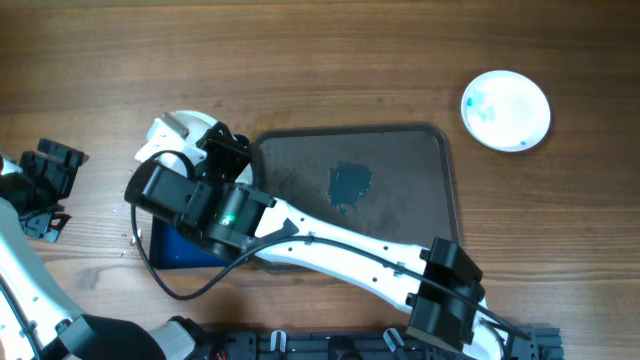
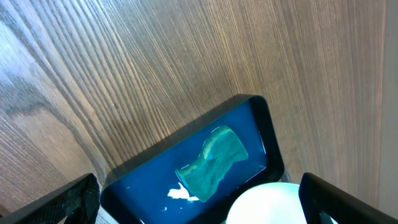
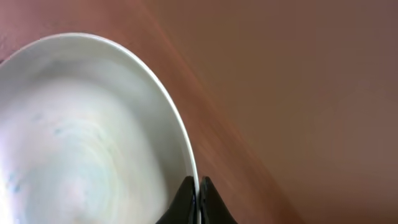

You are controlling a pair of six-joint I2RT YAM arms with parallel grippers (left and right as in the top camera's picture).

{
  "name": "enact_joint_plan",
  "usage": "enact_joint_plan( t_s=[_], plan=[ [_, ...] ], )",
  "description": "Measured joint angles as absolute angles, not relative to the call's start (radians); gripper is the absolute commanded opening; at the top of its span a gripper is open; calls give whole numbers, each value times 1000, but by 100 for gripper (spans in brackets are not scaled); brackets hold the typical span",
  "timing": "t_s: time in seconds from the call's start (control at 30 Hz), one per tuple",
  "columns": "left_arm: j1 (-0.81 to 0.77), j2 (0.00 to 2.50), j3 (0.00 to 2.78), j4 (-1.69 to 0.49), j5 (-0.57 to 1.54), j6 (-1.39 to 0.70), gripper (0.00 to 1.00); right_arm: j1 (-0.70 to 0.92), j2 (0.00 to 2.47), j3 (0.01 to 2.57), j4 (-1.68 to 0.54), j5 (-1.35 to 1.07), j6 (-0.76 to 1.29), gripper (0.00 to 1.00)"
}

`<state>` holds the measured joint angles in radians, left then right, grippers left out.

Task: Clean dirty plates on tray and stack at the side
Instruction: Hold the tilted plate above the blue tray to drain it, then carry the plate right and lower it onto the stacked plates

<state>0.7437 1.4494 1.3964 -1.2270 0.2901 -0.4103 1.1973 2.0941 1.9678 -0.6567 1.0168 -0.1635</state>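
**Figure: Right arm gripping a plate beside the trays**

Wood-grain table, seen from above and from both wrists. The tray, dark with a low rim, lies at the centre of the overhead frame and carries no plate; a blue smear marks its middle. The right gripper reaches from the lower right of the frame, across the tray's lower edge, to a point just left of the tray's upper-left corner. There it holds the white plate. In the right wrist view its fingertips are pressed together on the plate's rim, and faint blue traces show on the plate's inner face. The plate is raised off the table.

The smeared plate, with blue marks on its left half, sits alone on the table at the upper right, well apart from the tray.

A small blue tray lies at the lower left, partly under the right arm. The left wrist view shows a green sponge lying in it, with the white plate's edge at the bottom of that frame.

The left gripper is at the far left edge of the overhead frame. Its fingers stand wide apart, with nothing between them.
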Motion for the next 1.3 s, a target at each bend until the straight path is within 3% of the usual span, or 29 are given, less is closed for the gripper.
enact_joint_plan(
  t_s=[0.07, 0.17, 0.47, 0.53, 0.63, 0.7, 0.83, 0.9, 1.0, 1.07, 1.3],
  plan=[
    [744, 1449, 1396, -1227, 290, -410, 100, 1193, 2093, 1968, -652, 1116, -125, 4],
    [744, 1449, 1396, -1227, 290, -410, 100, 1183, 2088, 1970, -736, 990, -184, 4],
    [744, 1449, 1397, -1227, 290, -410, 100, 1186, 2079, 1969, -702, 1079, -96, 4],
    [744, 1449, 1398, -1227, 290, -410, 100, 1180, 2071, 1970, -745, 953, -119, 4],
    [744, 1449, 1398, -1227, 290, -410, 100, 1179, 2070, 1970, -747, 971, -49, 4],
    [744, 1449, 1398, -1227, 290, -410, 100, 1168, 2067, 1971, -791, 807, -107, 4],
    [744, 1449, 1398, -1227, 289, -410, 100, 1168, 2068, 1968, -806, 941, 86, 5],
    [744, 1449, 1399, -1228, 290, -410, 100, 1156, 2068, 1968, -807, 830, 15, 4],
    [744, 1449, 1400, -1226, 290, -410, 100, 1155, 2068, 1968, -832, 987, 136, 4],
    [744, 1449, 1400, -1227, 290, -410, 100, 1144, 2068, 1969, -846, 884, -4, 4],
    [744, 1449, 1401, -1227, 290, -410, 100, 1133, 2067, 1967, -827, 847, -15, 4]
  ],
)
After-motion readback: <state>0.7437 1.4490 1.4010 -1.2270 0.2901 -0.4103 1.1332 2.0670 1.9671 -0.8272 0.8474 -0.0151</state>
